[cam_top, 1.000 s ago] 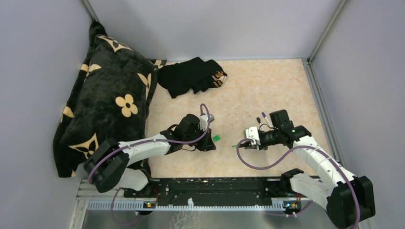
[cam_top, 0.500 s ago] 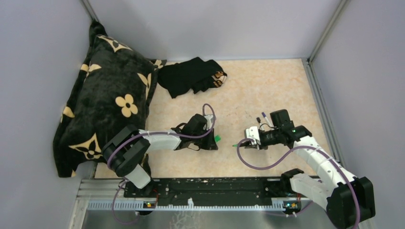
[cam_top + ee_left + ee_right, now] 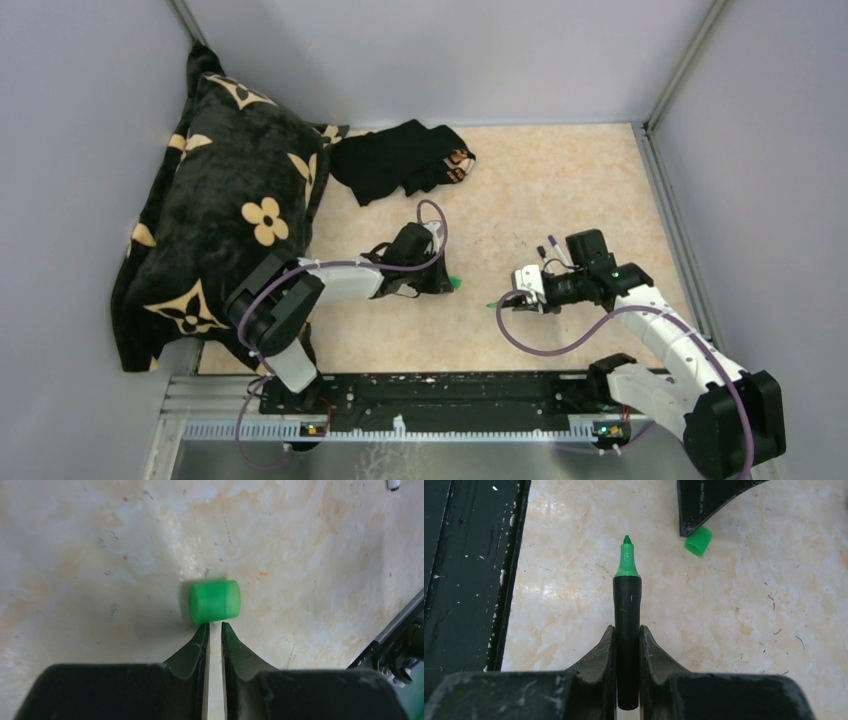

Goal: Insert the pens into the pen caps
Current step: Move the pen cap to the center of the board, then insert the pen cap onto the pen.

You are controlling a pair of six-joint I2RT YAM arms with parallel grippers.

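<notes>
The left gripper [image 3: 213, 626] had its jaws nearly together on nothing, tips just beside the green cap [image 3: 215, 601], which lay on its side on the beige tabletop [image 3: 75, 540]. The right gripper [image 3: 627, 630] was clamped on 1 black-barrelled marker [image 3: 627, 600], its bare green tip pointing forward, apart from that cap.

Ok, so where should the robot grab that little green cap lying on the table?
Probably around its round middle, coming down from above. The green cap lies on its side, loose, just past the left fingers, which are nearly shut, so they would need to open wider first. Pinching the curved wall, not the ends, would leave its mouth free for the marker.
</notes>
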